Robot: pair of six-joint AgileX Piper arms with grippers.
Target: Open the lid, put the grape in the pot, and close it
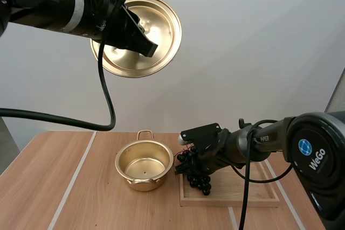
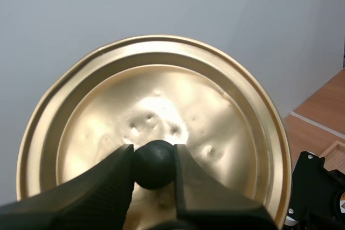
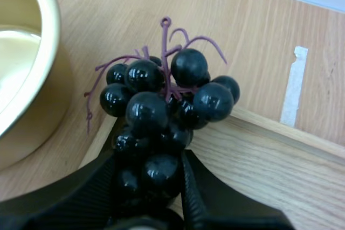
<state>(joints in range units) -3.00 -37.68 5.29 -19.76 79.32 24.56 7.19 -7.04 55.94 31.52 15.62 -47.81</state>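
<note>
The dark grape bunch [image 3: 161,106], clamped in right pincer [image 3: 150,171], should be lifted over round golden pot [image 1: 143,179]'s rim; golden lid [image 1: 159,17] is held aloft in left pincer [image 2: 153,157].

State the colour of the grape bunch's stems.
Purple stems, clearest in the right wrist view.

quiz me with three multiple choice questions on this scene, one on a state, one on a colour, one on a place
1. The pot is:
A open and empty
B covered
C full of water

2. The grapes are:
A green
B black
C red

3. The lid is:
A on the pot
B held aloft by the left gripper
C inside the pot

Answers:
1 A, its bare gold inside shows.
2 B, the berries are glossy black.
3 B, it is clamped up in the air.
</note>
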